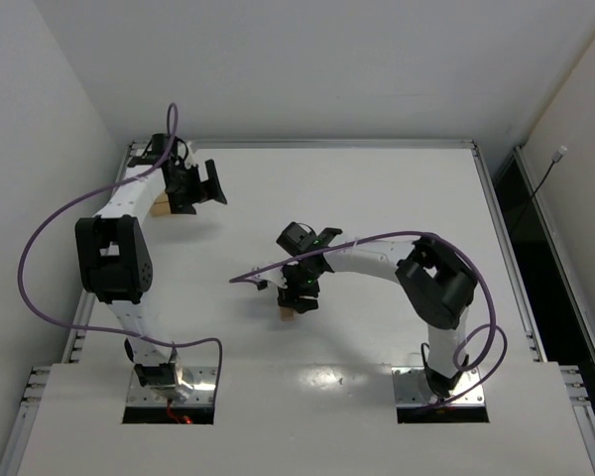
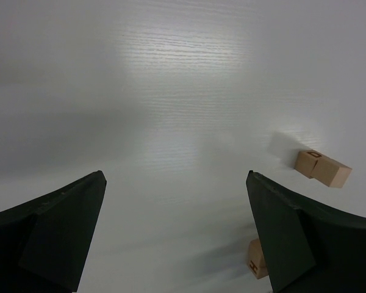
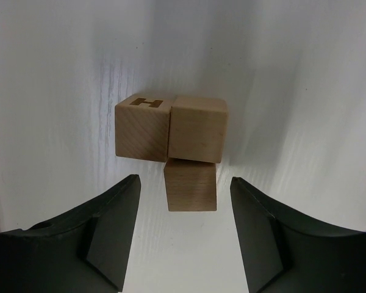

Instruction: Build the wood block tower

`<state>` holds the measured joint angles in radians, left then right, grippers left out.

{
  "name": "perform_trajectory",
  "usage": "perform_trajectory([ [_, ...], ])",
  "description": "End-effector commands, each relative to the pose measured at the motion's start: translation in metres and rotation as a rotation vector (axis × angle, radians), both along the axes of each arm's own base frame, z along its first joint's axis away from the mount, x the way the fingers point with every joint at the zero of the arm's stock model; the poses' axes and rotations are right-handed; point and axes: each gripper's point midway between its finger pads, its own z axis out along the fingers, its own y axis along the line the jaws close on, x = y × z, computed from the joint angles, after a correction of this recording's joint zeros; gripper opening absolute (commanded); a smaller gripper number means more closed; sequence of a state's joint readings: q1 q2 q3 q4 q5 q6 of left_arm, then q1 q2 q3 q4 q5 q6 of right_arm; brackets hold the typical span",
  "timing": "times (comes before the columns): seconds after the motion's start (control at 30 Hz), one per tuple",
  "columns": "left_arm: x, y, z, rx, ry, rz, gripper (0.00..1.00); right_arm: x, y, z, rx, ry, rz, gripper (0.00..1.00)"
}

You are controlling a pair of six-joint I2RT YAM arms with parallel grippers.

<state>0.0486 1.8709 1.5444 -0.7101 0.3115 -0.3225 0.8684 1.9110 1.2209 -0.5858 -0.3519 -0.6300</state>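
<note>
In the right wrist view, three tan wood blocks sit together on the white table. An H-marked block (image 3: 143, 129) and a plain one (image 3: 198, 129) are side by side. A third block (image 3: 191, 185) touches the plain one's near side. I cannot tell whether any of them is stacked into a tower. My right gripper (image 3: 184, 180) is open, with a gap between each finger and that nearest block. From above, the right gripper (image 1: 299, 294) hovers over a block (image 1: 289, 314). My left gripper (image 1: 216, 183) (image 2: 175, 174) is open and empty at the back left. Beside it lie a pair of blocks (image 2: 322, 168) and another block (image 2: 255, 259), half hidden by a finger.
A tan block (image 1: 160, 206) peeks out under the left arm. The table's metal rim (image 1: 307, 145) runs along the back and sides, with white walls close behind. Purple cables (image 1: 40, 248) loop off both arms.
</note>
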Motion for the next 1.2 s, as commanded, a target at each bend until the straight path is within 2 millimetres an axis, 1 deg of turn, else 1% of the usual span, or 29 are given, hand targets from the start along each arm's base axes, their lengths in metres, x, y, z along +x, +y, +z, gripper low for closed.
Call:
perform_trajectory([
  [0.0,0.012,0.001,0.019,-0.013,-0.058,-0.004,1.00,0.004,0.016,0.008,0.050,-0.007,0.034,0.58],
  [0.03,0.013,0.001,0.015,-0.013,-0.049,-0.004,1.00,0.005,0.018,0.006,0.051,-0.008,0.035,0.58],
  [0.1,0.013,0.001,0.015,-0.013,-0.049,-0.004,1.00,0.005,0.016,0.002,0.039,-0.008,0.032,0.56],
  [0.13,0.013,0.005,0.015,-0.013,-0.049,0.005,1.00,0.005,0.016,0.002,0.039,-0.008,0.032,0.56],
  [0.17,0.013,0.005,0.011,-0.014,-0.040,0.005,1.00,0.005,0.016,0.002,0.039,-0.008,0.032,0.55],
  [0.43,0.013,0.007,0.011,-0.006,-0.039,0.010,1.00,0.011,0.020,0.003,0.054,-0.033,0.029,0.54],
  [0.47,0.014,0.007,0.007,-0.006,-0.030,0.010,1.00,0.011,0.020,0.003,0.054,-0.033,0.029,0.54],
  [0.5,0.011,0.007,0.004,-0.007,-0.021,0.010,1.00,0.011,0.018,-0.002,0.040,-0.033,0.026,0.54],
  [0.57,0.011,0.007,0.004,-0.007,-0.021,0.010,1.00,0.014,0.021,0.001,0.048,-0.040,0.026,0.54],
  [0.67,0.011,0.007,0.004,-0.007,-0.021,0.010,1.00,0.016,0.024,0.004,0.055,-0.046,0.026,0.46],
  [0.7,0.011,0.007,0.004,-0.007,-0.021,0.010,1.00,0.016,0.024,0.004,0.055,-0.046,0.026,0.39],
  [0.77,0.011,0.007,0.004,-0.007,-0.021,0.010,1.00,0.015,0.022,0.004,0.048,-0.040,0.026,0.30],
  [0.8,0.011,0.007,0.004,-0.007,-0.021,0.010,1.00,0.017,0.024,0.006,0.055,-0.046,0.026,0.22],
  [0.87,0.009,0.006,0.001,-0.008,-0.011,0.010,1.00,0.015,0.022,0.006,0.047,-0.039,0.026,0.11],
  [0.9,0.009,0.006,0.001,-0.008,-0.011,0.010,1.00,0.015,0.022,0.006,0.047,-0.039,0.026,0.01],
  [0.93,0.009,0.006,0.001,-0.008,-0.011,0.010,1.00,0.013,0.021,0.005,0.040,-0.033,0.026,0.00],
  [1.03,0.009,0.006,0.001,-0.008,-0.011,0.010,1.00,0.014,0.022,0.021,0.063,-0.048,0.015,0.00],
  [1.1,0.009,0.006,0.001,-0.012,-0.009,0.018,1.00,0.006,0.016,0.028,0.053,-0.020,0.005,0.00],
  [1.13,0.008,0.009,0.001,0.001,-0.012,0.039,1.00,0.009,0.020,0.044,0.077,-0.033,-0.010,0.00],
  [1.17,0.005,0.010,-0.004,0.004,0.005,0.055,1.00,0.005,0.013,0.047,0.049,0.021,-0.063,0.00],
])
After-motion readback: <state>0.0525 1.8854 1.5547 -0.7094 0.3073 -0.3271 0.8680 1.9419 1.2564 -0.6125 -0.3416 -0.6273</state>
